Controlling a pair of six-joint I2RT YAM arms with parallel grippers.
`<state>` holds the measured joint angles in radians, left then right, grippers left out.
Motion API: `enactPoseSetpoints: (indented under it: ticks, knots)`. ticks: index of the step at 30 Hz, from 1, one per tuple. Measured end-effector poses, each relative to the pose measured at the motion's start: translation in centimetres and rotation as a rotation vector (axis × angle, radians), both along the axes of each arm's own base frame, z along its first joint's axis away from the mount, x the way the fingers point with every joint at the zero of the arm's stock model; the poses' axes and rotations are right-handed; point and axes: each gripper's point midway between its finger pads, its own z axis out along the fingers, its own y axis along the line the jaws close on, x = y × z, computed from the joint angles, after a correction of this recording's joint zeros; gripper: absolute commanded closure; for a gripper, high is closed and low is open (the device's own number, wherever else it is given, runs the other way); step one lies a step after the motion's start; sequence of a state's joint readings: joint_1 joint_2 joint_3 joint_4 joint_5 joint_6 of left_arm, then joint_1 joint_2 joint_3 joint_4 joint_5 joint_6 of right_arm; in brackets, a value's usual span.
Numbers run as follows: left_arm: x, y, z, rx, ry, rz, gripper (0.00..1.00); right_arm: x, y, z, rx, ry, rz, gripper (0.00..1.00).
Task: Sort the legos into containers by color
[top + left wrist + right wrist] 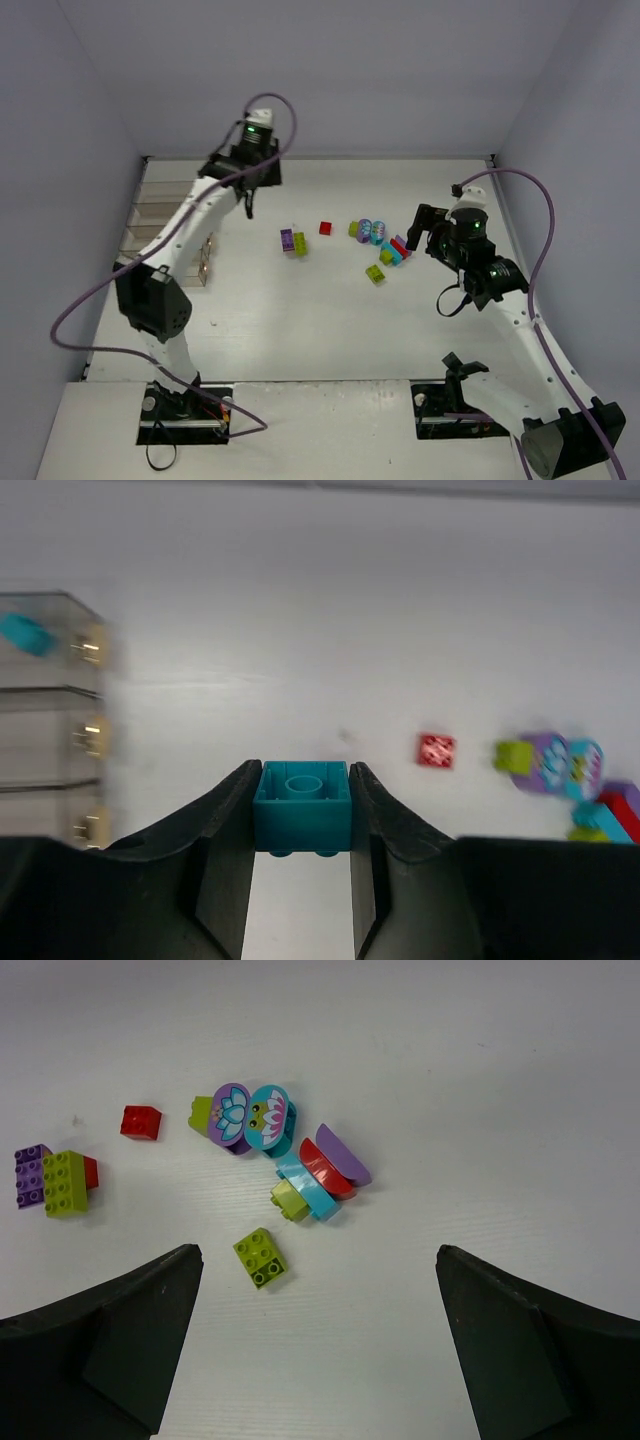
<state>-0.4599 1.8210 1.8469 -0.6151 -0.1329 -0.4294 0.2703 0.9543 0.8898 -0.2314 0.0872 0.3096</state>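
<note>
Cyan brick (301,805) sits clamped between the fingers of the left tool (303,830), over the white tabletop (330,630). It looks square, with no clear long axis. The containers (50,715) lie at the left edge of the left wrist view, apart from the tool. The bin at upper left holds a cyan piece (24,632), so I judge the coming move runs leftward and up the frame. The left arm is much the nearer to them. The right tool (320,1350) hangs spread wide and empty above the loose legos (290,1160). The top view hides the held brick under the wrist but shows the bin row; only the wrist view proves the grip.
</note>
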Motion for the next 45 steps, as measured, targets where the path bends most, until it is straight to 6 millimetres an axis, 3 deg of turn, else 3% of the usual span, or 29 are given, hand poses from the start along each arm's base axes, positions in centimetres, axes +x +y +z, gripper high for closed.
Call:
enactPoseSetpoints:
  ticks: [3,5,7,9,13,17,19,21,25,28,34,36,41,44,45]
  knots:
    - [2.4,8.8,3.0,0.014,-0.073,0.119,0.94,0.1,0.1,-0.5,-0.003,0.017,0.008,0.0]
    - [3.7,14.3,2.6,0.046,-0.07,0.185,0.93,0.1,0.3,-0.7,-0.004,0.025,0.015,0.0]
    - [4.7,19.3,0.7,0.081,-0.031,0.249,0.93,0.2,0.3,-0.9,-0.007,0.031,0.019,0.0]
    - [5.4,22.7,-2.1,0.102,0.027,0.28,0.93,0.2,0.5,-1.1,-0.009,0.038,0.028,0.0]
    - [6.9,26.1,-8.7,0.123,0.158,0.283,0.91,0.3,0.6,-1.5,-0.013,0.051,0.041,0.0]
    - [8.6,27.7,-13.4,0.141,0.233,0.277,0.9,0.3,0.8,-1.6,-0.014,0.054,0.05,0.0]
    - [9.2,28.1,-14.2,0.137,0.242,0.277,0.89,0.3,0.8,-1.6,-0.015,0.054,0.052,0.0]
    - [10.0,28.7,-14.3,0.134,0.23,0.282,0.85,0.3,0.8,-1.6,-0.017,0.054,0.054,0.0]
    - [10.8,29.9,-13.1,0.136,0.193,0.298,0.64,0.3,0.7,-1.6,-0.024,0.053,0.057,0.0]
    - [11.1,30.6,-12.5,0.139,0.175,0.308,0.55,0.3,0.7,-1.6,-0.032,0.054,0.061,0.0]
    - [11.0,30.6,-12.7,0.14,0.179,0.304,0.46,0.9,0.8,-2.0,-0.04,0.073,0.064,0.0]
    - [10.9,30.5,-12.9,0.14,0.185,0.3,0.36,1.1,0.9,-2.2,-0.043,0.083,0.064,0.0]
    - [9.6,28.4,-13.3,0.113,0.217,0.264,0.23,1.3,1.0,-2.7,-0.049,0.099,0.066,0.0]
    - [9.4,24.1,-12.0,0.107,0.201,0.193,0.2,1.4,1.0,-2.8,-0.051,0.105,0.066,0.0]
    - [9.2,21.8,-11.5,0.106,0.192,0.156,0.2,1.4,1.0,-2.9,-0.051,0.107,0.066,0.0]
